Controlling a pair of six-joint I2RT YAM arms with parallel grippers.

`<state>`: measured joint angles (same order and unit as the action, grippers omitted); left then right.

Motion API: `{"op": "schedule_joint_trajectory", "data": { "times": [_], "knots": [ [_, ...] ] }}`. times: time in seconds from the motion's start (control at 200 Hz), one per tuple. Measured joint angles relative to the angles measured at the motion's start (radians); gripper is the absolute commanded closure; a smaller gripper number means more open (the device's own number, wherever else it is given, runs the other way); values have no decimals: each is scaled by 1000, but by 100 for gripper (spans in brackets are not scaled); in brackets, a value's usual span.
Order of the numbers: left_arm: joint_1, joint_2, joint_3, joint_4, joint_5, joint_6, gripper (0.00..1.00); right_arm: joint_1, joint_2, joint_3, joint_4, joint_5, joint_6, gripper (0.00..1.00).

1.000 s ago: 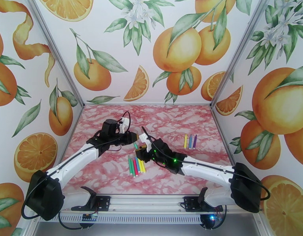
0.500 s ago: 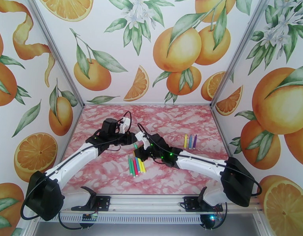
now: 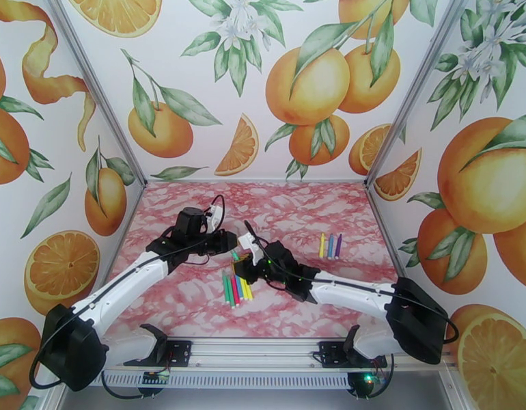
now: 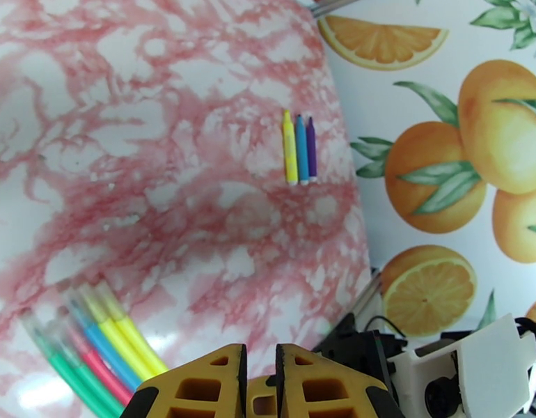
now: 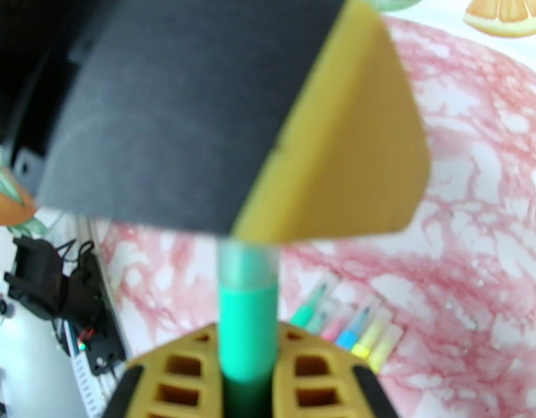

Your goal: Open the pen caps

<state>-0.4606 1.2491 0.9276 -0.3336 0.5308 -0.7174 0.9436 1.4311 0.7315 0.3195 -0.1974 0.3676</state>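
**Pen tally**

You have two: the left end effector (image 4: 261, 353) and the right end effector (image 5: 248, 346), with one green pen (image 5: 248, 318) in the right one. The far-right row (image 4: 300, 148) holds three pens (yellow, blue, purple). The near row (image 3: 236, 288) holds five or six, too crowded to tell.

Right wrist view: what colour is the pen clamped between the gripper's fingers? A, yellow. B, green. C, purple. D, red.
B: the pen clamped between the fingers of the right gripper has a green barrel, with a pale see-through end above it.
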Motion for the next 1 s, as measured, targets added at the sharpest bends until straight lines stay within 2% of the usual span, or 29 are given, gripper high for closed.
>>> {"op": "schedule_joint_trajectory", "data": {
  "times": [0.23, 0.435, 0.661, 0.826, 1.001],
  "knots": [
    [0, -11, 0, -12, -13, -34, 100, 5, -21, -56, 94, 21, 2, 100],
    [112, -27, 8, 24, -231, -34, 100, 21, -45, -152, -9, 13, 1, 100],
    [107, -24, 39, -5, -299, 4, 100, 21, -56, -159, -30, 24, 2, 100],
    [107, 10, 82, -75, -344, 96, 100, 7, -110, -155, -107, 119, 2, 100],
    [108, 73, 93, -175, -406, 190, 100, -67, -141, -122, -240, 257, 10, 100]
  ]
}}
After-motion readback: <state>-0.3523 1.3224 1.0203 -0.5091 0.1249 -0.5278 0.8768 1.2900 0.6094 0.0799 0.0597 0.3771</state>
